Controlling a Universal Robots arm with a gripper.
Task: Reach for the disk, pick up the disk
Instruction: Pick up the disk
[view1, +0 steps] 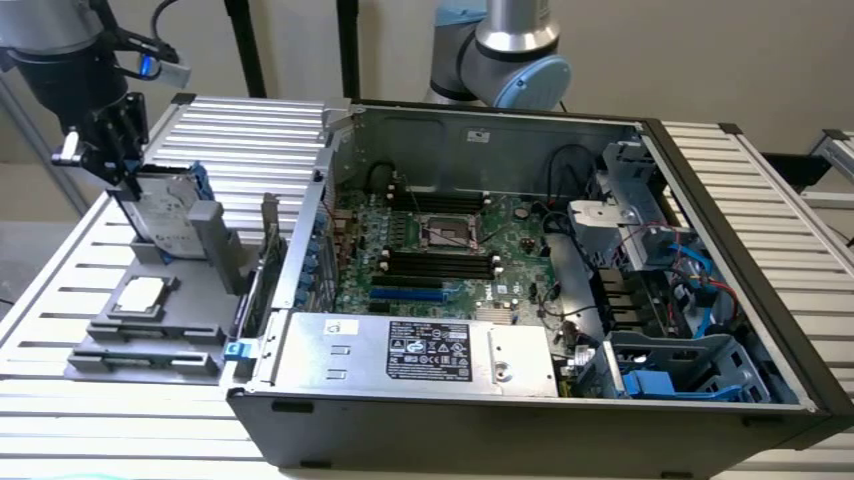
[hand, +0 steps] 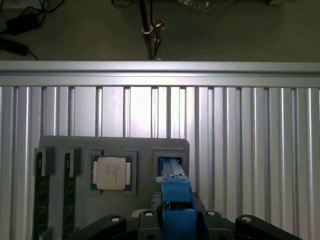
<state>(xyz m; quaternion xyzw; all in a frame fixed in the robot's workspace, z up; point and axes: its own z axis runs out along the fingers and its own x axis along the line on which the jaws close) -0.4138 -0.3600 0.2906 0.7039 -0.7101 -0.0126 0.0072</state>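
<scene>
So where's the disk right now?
At the exterior view's left, the disk stands on edge in the grey holder, under the gripper, near the processor chip, beside the open computer case.

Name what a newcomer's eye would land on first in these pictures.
The open computer case with its green motherboard dominates the middle of the exterior view. At that view's upper left, the robot's hand sits at the top of the disk, which stands in a grey holder that also carries a processor chip.
</scene>
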